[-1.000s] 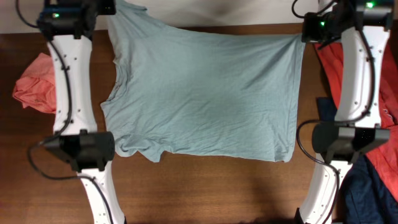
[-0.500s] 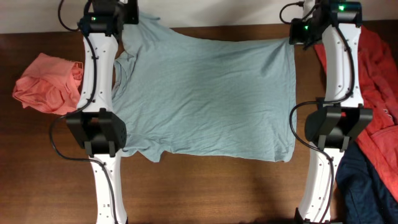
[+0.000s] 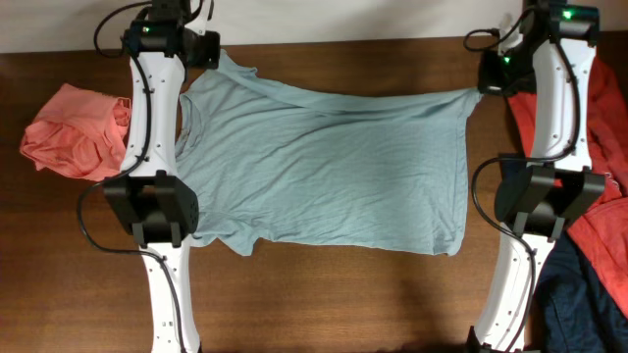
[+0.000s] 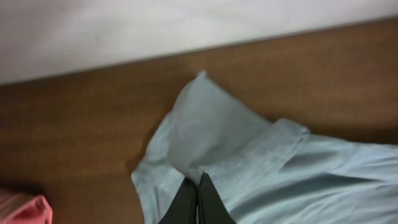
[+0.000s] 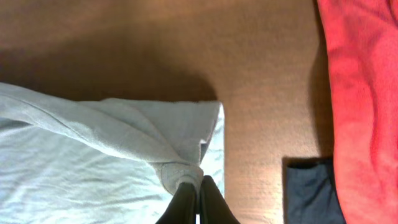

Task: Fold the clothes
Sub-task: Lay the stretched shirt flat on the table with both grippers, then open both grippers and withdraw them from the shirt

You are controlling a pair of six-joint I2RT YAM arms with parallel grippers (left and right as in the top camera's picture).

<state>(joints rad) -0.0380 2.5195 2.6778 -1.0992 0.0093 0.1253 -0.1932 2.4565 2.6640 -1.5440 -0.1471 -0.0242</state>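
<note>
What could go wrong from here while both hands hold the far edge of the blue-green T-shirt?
1. The left hand and right hand each pinch only a small bunch of the T-shirt; the cloth looks slack between them, so a corner might slip out.
2. The near hem and near sleeve lie wrinkled, so the fold may come out uneven.
3. The orange-red garment lies close to the right hand and might get dragged.
</note>
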